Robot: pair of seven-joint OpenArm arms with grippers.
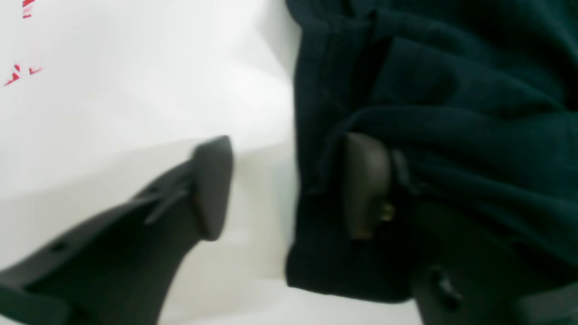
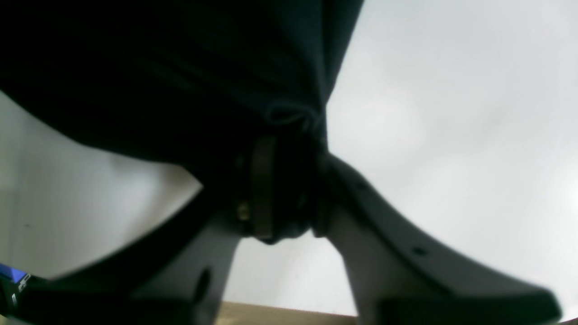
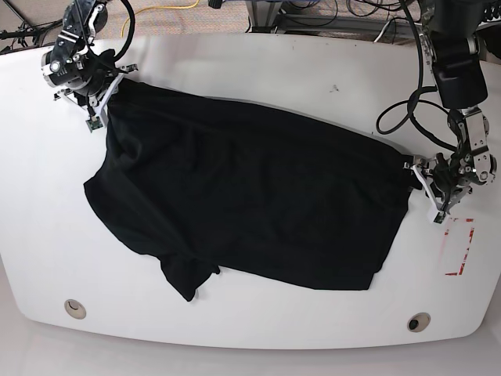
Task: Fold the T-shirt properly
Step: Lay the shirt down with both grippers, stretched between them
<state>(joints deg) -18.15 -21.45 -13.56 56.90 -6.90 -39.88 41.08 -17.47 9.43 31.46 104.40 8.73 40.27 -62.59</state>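
Note:
The black T-shirt [image 3: 243, 188] lies spread and wrinkled across the white table [image 3: 258, 63], one sleeve bunched toward the front [image 3: 188, 278]. My left gripper [image 3: 427, 192] sits at the shirt's right edge. In the left wrist view this gripper [image 1: 289, 185] is open: one finger [image 1: 212, 185] stands over bare table and the other finger [image 1: 365, 185] is against the cloth [image 1: 451, 113], which drapes round it. My right gripper [image 3: 103, 98] is at the shirt's far left corner. Its narrow jaws [image 2: 291, 185] hold a gathered bunch of cloth [image 2: 180, 67] that pulls taut from them.
Red tape marks [image 3: 460, 247] lie on the table just in front of the left gripper, also seen as red tape marks [image 1: 22, 72] in its wrist view. Two round holes [image 3: 74, 308] [image 3: 417, 322] sit near the front edge. Cables [image 3: 399, 110] trail behind the arm on the right.

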